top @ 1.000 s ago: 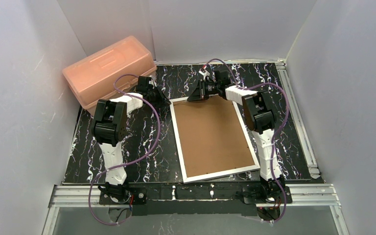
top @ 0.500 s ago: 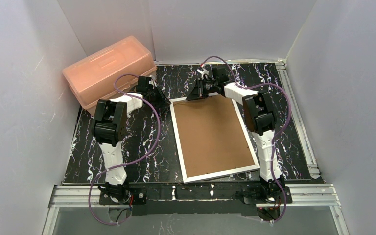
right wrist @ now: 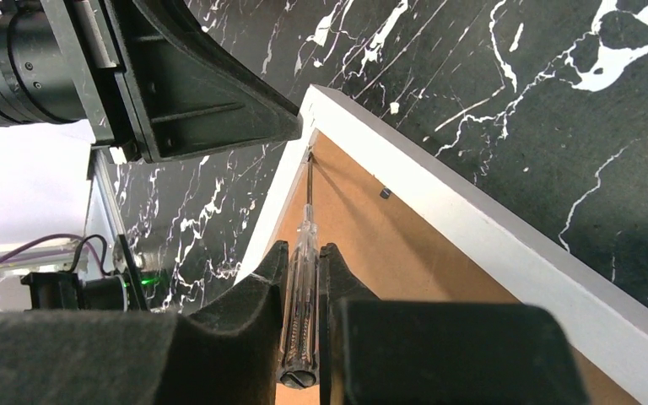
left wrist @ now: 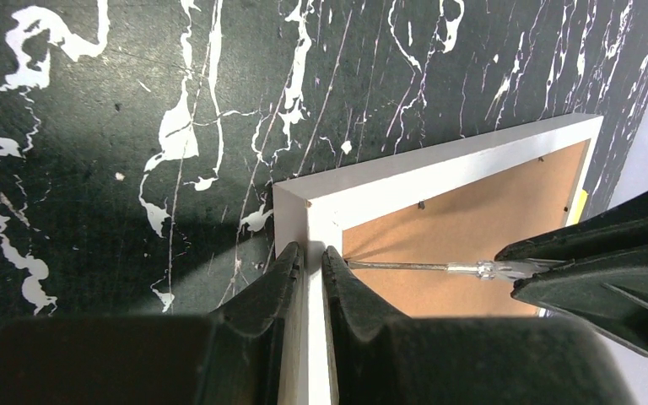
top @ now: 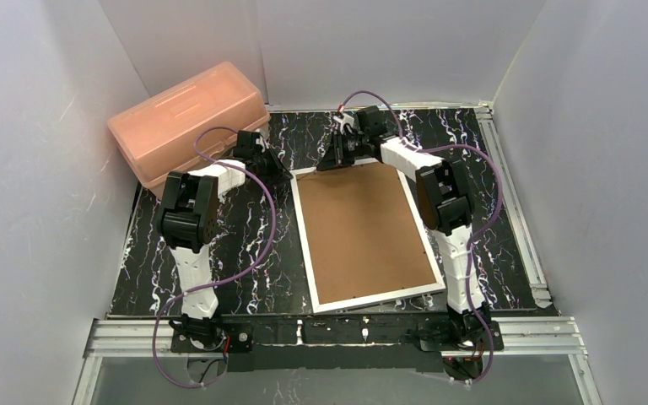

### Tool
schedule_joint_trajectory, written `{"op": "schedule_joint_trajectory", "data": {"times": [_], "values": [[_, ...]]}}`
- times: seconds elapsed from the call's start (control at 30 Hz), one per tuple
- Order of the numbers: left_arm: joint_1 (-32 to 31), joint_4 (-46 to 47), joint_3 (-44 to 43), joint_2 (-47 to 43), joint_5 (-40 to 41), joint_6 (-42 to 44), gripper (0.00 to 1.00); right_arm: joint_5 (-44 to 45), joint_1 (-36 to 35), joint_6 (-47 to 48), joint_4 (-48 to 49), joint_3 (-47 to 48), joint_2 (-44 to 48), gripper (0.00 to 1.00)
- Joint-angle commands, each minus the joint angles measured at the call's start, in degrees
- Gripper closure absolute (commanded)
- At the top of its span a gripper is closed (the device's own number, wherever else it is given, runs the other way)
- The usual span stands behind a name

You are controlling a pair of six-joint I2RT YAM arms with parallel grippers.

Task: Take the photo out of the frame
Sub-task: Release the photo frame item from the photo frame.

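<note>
Right wrist: right end effector (right wrist: 303,251) pinched on screwdriver (right wrist: 307,224), tip ahead at frame (right wrist: 472,221) corner (photo hidden); left end effector (left wrist: 308,256) clamps frame rim; pry shallow, slowly.

**No readable text anywhere**

Checking all three views now: the frame (top: 363,232) shows a plain brown back with no label. The pink box (top: 187,122) is too small to make out any lettering. The clear handle of the screwdriver (right wrist: 300,287) carries no legible mark.
</note>
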State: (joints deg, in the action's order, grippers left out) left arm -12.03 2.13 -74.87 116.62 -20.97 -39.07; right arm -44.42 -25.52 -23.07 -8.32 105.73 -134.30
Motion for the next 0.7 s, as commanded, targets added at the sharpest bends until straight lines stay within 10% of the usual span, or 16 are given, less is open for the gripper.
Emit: {"op": "schedule_joint_trajectory", "data": {"times": [0.0, 0.67], "values": [[-2.38, -1.78, 0.17, -1.19, -3.73, 0.28, 0.90, -2.25, -6.78, -0.73, 1.93, 5.59, 3.17, 0.99], [-3.64, -1.81, 0.87, -1.11, -4.07, -0.88, 0.90, 0.54, -11.91, -0.90, -2.28, 15.73, 3.01, 0.99]]}}
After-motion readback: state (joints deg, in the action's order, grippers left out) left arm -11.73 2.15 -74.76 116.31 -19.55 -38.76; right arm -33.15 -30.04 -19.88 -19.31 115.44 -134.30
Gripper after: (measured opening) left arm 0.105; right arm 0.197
